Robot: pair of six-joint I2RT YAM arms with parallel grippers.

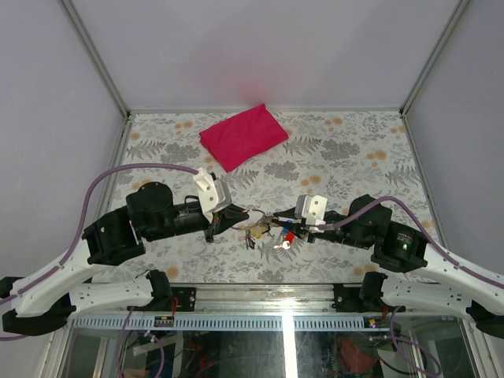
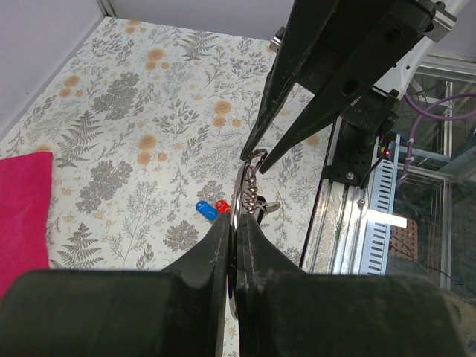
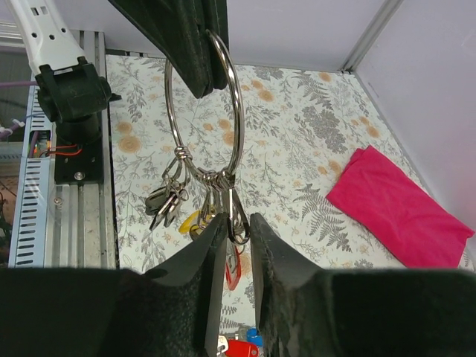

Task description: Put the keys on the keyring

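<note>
Red and blue plastic heads mark the keys [image 1: 291, 235], which lie loose on the floral table [image 1: 354, 150] close to its near edge, about midway along it, just beside the tip of the right gripper [image 1: 273, 216]. Next to them the keyring [image 3: 204, 111] is held up between the two tools. The left gripper [image 2: 236, 224] is clamped tight on one side of the big silver ring, its fingers pressed against the wire. The right gripper meets it from the opposite side, its fingers [image 3: 279, 282] drawn close about a small clasp that hangs on the ring; only a narrow gap shows between them, and the clasp sits in it. A bunch of black-headed keys [image 3: 167, 201] and a yellowish tag [image 3: 190, 220] dangle from the ring beside the clasp. Neither the red nor the blue key touches the ring. Farther back, toward the far edge and a little left of centre, a magenta cloth [image 1: 242, 135] lies folded flat, well apart from everything else.
</note>
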